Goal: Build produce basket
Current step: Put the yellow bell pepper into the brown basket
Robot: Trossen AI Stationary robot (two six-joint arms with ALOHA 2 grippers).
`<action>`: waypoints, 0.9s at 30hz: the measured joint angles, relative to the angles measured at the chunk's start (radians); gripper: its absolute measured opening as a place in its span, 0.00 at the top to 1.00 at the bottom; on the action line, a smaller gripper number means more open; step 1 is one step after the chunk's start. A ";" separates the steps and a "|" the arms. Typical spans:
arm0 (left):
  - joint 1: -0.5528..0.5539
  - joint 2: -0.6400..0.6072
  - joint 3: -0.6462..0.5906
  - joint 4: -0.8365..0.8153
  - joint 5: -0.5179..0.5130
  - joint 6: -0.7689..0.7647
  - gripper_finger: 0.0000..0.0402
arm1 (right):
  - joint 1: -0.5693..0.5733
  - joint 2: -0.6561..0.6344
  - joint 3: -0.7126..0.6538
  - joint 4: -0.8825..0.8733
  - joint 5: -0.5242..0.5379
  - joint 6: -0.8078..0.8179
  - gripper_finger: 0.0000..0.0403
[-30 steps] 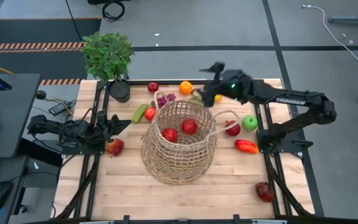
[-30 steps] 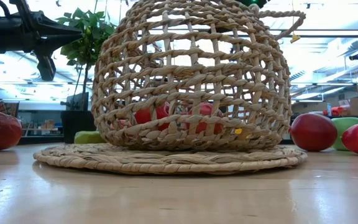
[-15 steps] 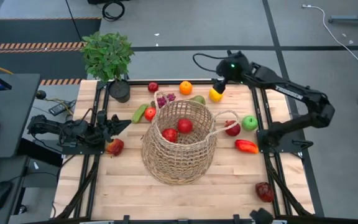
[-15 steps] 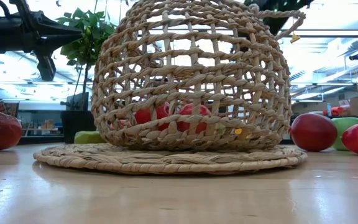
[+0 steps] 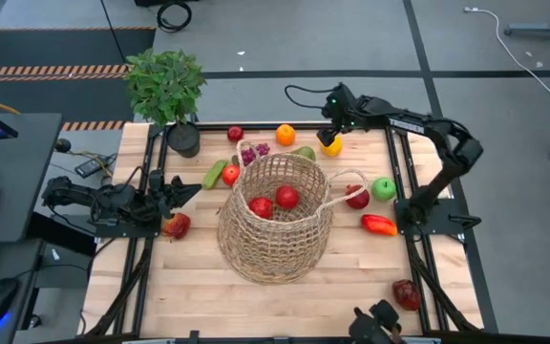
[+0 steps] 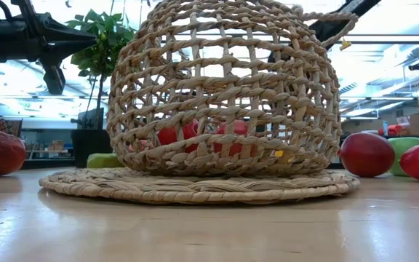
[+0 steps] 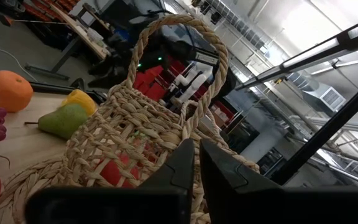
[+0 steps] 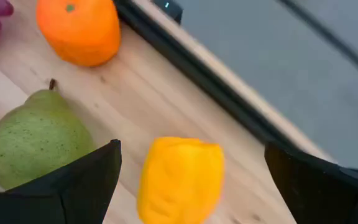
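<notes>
The tan wicker basket (image 5: 277, 218) stands on its flat base mid-table, and two red apples (image 5: 287, 198) lie inside it (image 6: 231, 137). My right gripper (image 5: 330, 132) hangs open over the yellow pepper (image 5: 331, 146) near the table's far edge. In the right wrist view (image 8: 191, 152) its fingers stand on either side of the pepper (image 8: 179, 177) without touching it. A green pear (image 8: 36, 137) and an orange (image 8: 79, 28) lie beside the pepper. My left gripper (image 5: 184, 191) waits shut at the table's left side, pointing at the basket (image 7: 166, 124).
Loose on the table: grapes (image 5: 253, 152), cucumber (image 5: 215, 173), small red fruits (image 5: 230, 174) (image 5: 235, 134), red apples (image 5: 177, 225) (image 5: 357, 197), green apple (image 5: 384, 188), red pepper (image 5: 378, 225), dark red apple (image 5: 406, 294). A potted plant (image 5: 165, 91) stands at the far left corner.
My right gripper has come down and now stands over the yellow pepper. One red apple inside the basket has rolled a little and settled.
</notes>
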 joint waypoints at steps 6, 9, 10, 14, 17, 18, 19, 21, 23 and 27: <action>0.000 0.000 0.000 0.000 0.000 0.000 0.91 | -0.002 0.070 0.000 -0.007 -0.029 0.074 0.01; 0.000 0.000 0.000 0.000 0.000 0.000 0.92 | -0.002 0.091 0.000 -0.024 -0.024 0.105 0.01; 0.000 0.000 0.000 0.000 0.000 0.000 0.92 | -0.003 0.098 0.000 -0.031 -0.029 0.117 0.01; 0.000 0.000 0.000 0.000 0.000 0.000 0.92 | -0.002 0.125 0.000 -0.053 -0.028 0.122 0.01; 0.000 0.000 0.000 0.000 0.000 0.000 0.92 | -0.004 0.146 0.000 -0.057 -0.036 0.123 0.01; 0.000 0.000 0.000 0.000 0.000 0.000 0.91 | -0.004 0.154 0.000 -0.057 -0.039 0.122 0.01; 0.000 0.000 0.000 0.000 0.000 0.000 0.91 | -0.004 0.162 0.000 -0.056 -0.046 0.122 0.01; 0.000 0.000 0.000 0.000 0.000 0.000 0.91 | -0.003 0.181 0.000 -0.056 -0.053 0.122 0.01; 0.000 0.000 0.000 0.000 0.000 0.000 0.91 | -0.003 0.202 0.000 -0.057 -0.059 0.121 0.01; 0.000 0.000 0.000 0.000 0.000 0.000 0.92 | -0.003 0.234 0.000 -0.055 -0.066 0.120 0.03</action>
